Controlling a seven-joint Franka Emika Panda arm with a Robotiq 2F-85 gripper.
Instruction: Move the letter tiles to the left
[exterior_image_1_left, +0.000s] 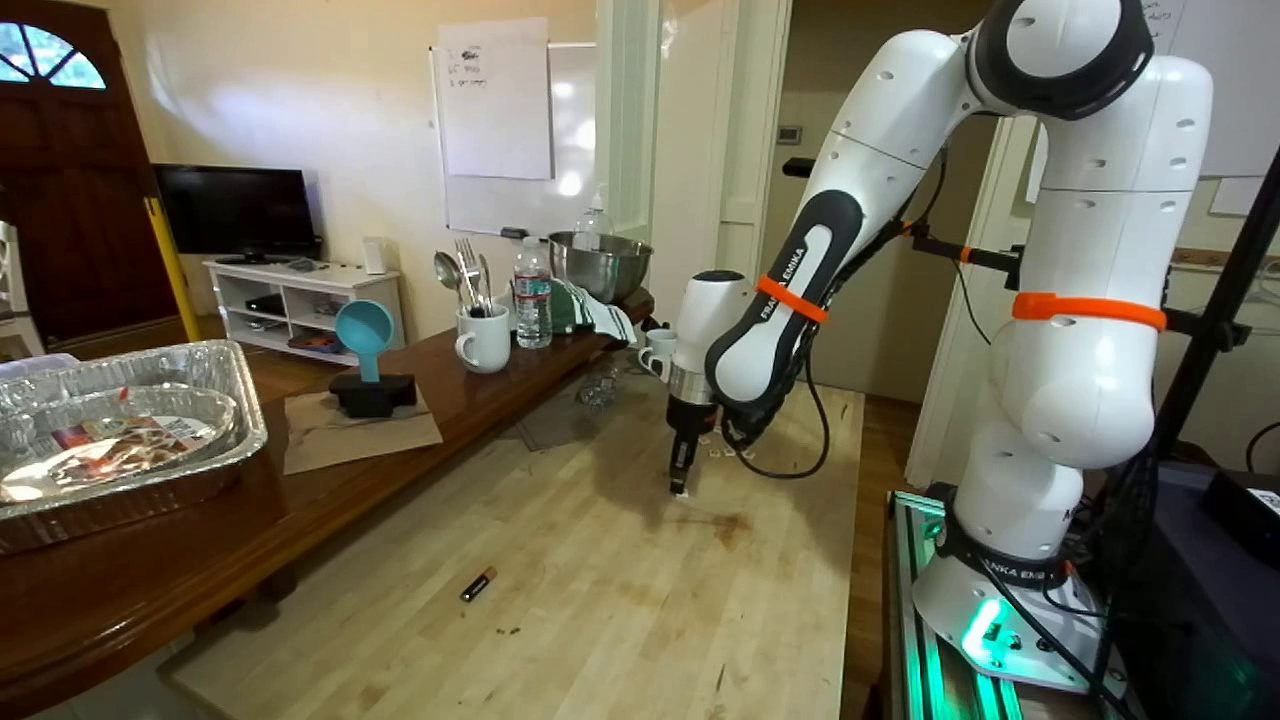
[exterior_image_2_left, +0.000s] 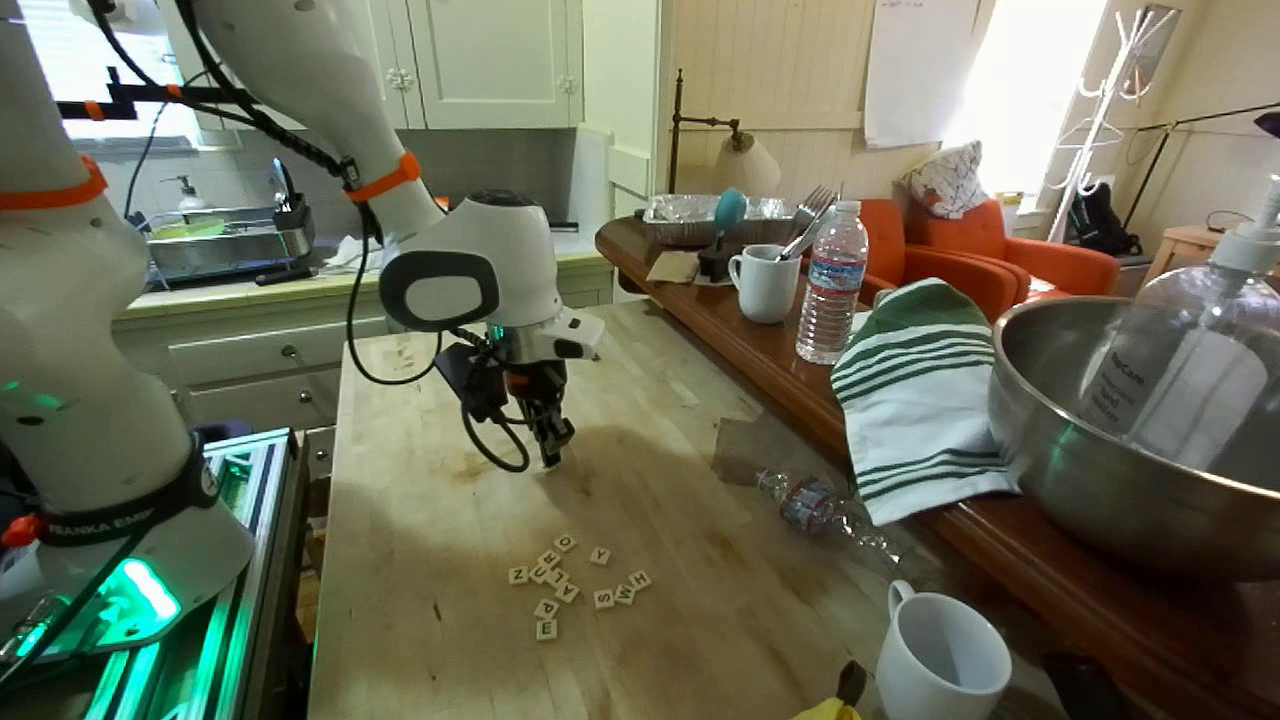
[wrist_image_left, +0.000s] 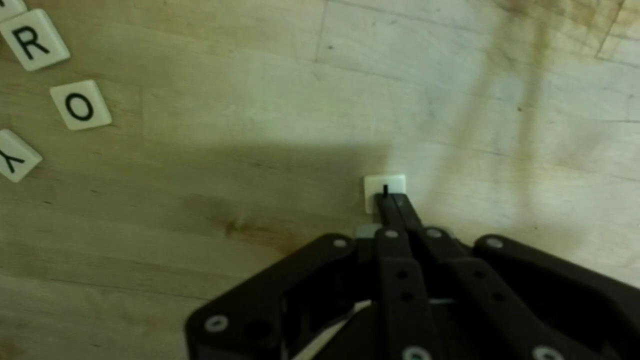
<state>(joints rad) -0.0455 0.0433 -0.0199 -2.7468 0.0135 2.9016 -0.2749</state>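
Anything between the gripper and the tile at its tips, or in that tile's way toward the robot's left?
Nothing visible in between: the shut gripper overlaps the tile in the wrist view. No obstacle shows straight to the robot's left; a battery lies to that side in an exterior view, but farther out, probably off the path.
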